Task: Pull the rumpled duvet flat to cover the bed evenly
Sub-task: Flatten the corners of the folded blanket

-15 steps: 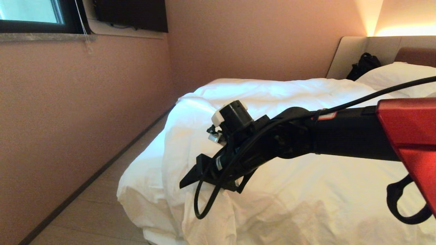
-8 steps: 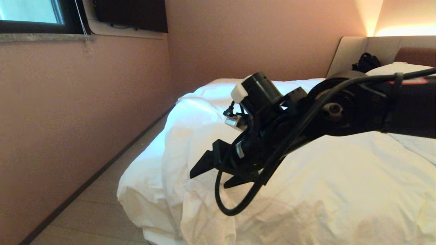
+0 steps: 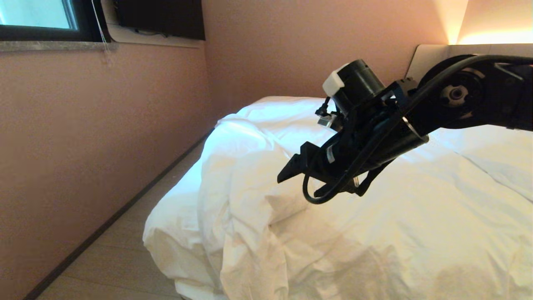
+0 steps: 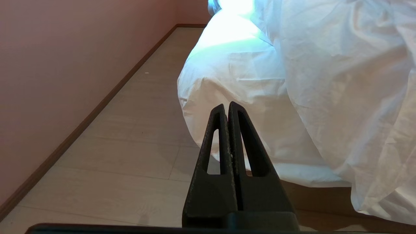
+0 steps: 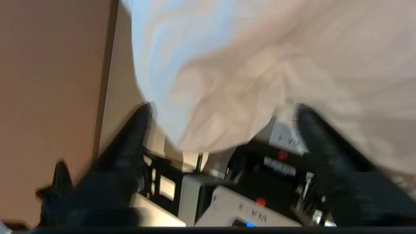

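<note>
1. The bed (image 3: 166,233) lies below our right pincer (image 3: 302,181), the white duvet (image 3: 374,225) bunched in a ridge just beneath it.
2. Right pincer hangs wide open, empty; we should grip the ridge deeply.
3. Left pincer (image 4: 227,107), closed and empty, sits low beside the bed.

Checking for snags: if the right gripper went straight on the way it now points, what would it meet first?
Most likely the duvet: the right gripper, open and holding nothing, points down-left at the bunched fold near the bed's left edge. Depth is unclear, though.
</note>
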### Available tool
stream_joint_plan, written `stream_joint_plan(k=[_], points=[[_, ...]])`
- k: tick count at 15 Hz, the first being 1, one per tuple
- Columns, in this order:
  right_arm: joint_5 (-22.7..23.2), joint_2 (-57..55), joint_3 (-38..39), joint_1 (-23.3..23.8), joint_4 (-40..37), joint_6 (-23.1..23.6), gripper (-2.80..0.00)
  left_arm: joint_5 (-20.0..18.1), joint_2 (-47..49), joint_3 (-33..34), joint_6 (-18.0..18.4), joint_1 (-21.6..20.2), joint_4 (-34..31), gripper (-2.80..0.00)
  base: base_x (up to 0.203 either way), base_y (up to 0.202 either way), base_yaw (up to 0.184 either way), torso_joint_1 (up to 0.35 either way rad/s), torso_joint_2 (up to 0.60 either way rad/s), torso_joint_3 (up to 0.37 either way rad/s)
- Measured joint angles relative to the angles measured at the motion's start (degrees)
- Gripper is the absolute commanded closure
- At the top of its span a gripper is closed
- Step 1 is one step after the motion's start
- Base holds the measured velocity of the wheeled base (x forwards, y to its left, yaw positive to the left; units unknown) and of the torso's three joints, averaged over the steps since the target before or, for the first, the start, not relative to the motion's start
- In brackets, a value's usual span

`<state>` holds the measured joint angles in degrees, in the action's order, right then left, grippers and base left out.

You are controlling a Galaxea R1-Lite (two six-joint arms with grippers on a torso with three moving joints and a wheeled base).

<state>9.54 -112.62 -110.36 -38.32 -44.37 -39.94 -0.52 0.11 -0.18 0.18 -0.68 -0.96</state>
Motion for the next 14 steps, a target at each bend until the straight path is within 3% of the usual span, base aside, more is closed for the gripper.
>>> stream_joint_plan(k=[4, 14], points=[[-0.1, -1.5, -0.2, 4.3, 4.8, 0.1, 0.00, 0.0, 0.0, 0.0, 0.0, 0.0, 0.0, 0.00, 0.000, 0.000, 0.000, 0.000, 0.00, 0.000], [0.2, -10.7, -0.3, 5.2, 23.1, 0.0, 0.00, 0.0, 0.0, 0.0, 0.0, 0.0, 0.0, 0.00, 0.000, 0.000, 0.000, 0.000, 0.00, 0.000]])
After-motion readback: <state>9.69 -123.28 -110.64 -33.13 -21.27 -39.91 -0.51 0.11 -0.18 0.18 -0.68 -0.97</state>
